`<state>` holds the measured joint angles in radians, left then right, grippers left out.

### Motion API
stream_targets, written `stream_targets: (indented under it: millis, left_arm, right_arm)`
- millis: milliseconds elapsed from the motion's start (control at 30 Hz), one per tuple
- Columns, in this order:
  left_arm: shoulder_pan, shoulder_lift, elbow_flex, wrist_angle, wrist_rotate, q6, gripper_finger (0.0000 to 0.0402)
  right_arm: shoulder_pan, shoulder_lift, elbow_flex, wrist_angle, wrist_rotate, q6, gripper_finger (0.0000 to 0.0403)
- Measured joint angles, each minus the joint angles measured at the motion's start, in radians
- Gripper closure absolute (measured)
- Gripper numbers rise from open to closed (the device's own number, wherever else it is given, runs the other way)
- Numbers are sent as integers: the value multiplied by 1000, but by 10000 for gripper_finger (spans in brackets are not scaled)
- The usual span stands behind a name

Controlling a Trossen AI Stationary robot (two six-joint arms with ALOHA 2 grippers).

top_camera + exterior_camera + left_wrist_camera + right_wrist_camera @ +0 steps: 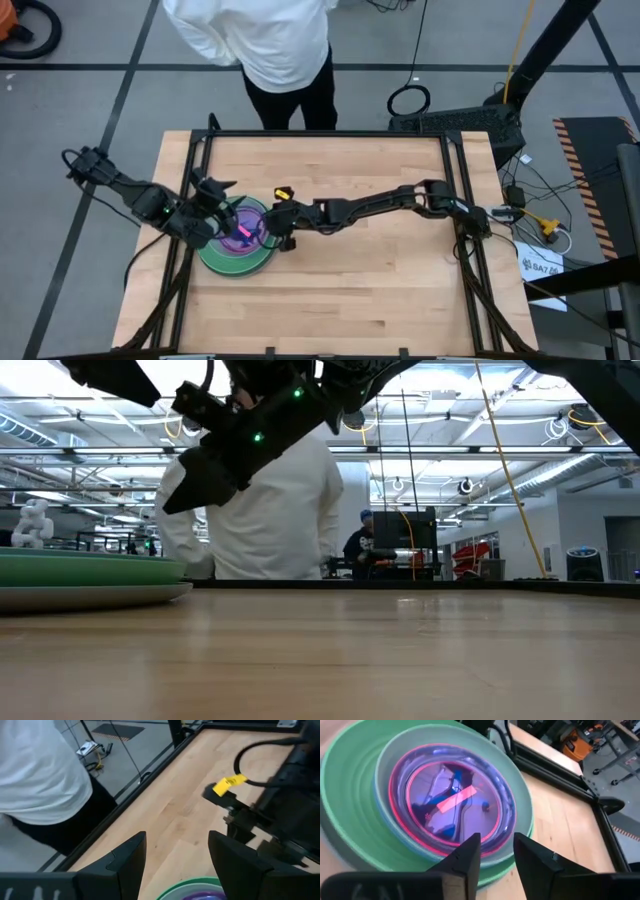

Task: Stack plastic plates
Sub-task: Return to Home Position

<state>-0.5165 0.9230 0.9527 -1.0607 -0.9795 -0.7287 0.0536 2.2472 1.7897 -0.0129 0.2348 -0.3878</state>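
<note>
- Plastic plates [232,262] sit in one stack, a pink-rimmed one on top.
- Left gripper [177,851] hovers at the stack's edge, jaws part open, empty.
- Right gripper [495,847] hovers over it, jaws slightly apart, empty.

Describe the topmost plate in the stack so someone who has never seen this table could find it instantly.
On the left part of the wooden table, one stack of plates sits between the left gripper and right gripper, both open. The topmost plate is the smallest, see-through one at its centre, set apart by its bright pink rim from the green plates below.
</note>
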Motion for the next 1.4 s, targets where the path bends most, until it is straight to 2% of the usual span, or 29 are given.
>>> stream_targets:
  millis: [200,433,533,633,733,833,900,1033,1133,1267,1400]
  left_arm:
    - [-40,4,0,-15,-9,-48,182]
    - [-78,51,-24,-40,23,-141,182]
    - [-104,91,-33,-40,37,-148,182]
    - [-144,127,-35,-30,39,-134,182]
    - [-185,152,-35,18,39,-90,183]
    - [-209,162,-35,161,40,23,189]
    - [-213,164,-35,314,48,178,196]
    - [-172,164,-35,608,188,568,212]
    - [-112,164,-35,695,329,790,226]
    - [0,164,-35,696,549,954,246]
    - [136,164,-35,695,792,1009,258]
  right_arm:
    - [0,-40,0,-103,0,-5,316]
    - [6,-106,0,-340,58,28,337]
    - [9,-161,-47,-426,77,29,347]
    - [10,-248,-161,-423,75,34,357]
    - [10,-366,-322,-335,75,32,365]
    - [4,-492,-503,-212,48,32,371]
    - [-7,-572,-618,-124,22,35,374]
    - [-27,-735,-818,76,-3,47,379]
    - [-35,-846,-947,200,-31,51,381]
    - [-35,-985,-1098,338,-31,54,381]
    - [-35,-1111,-1222,413,-31,63,381]
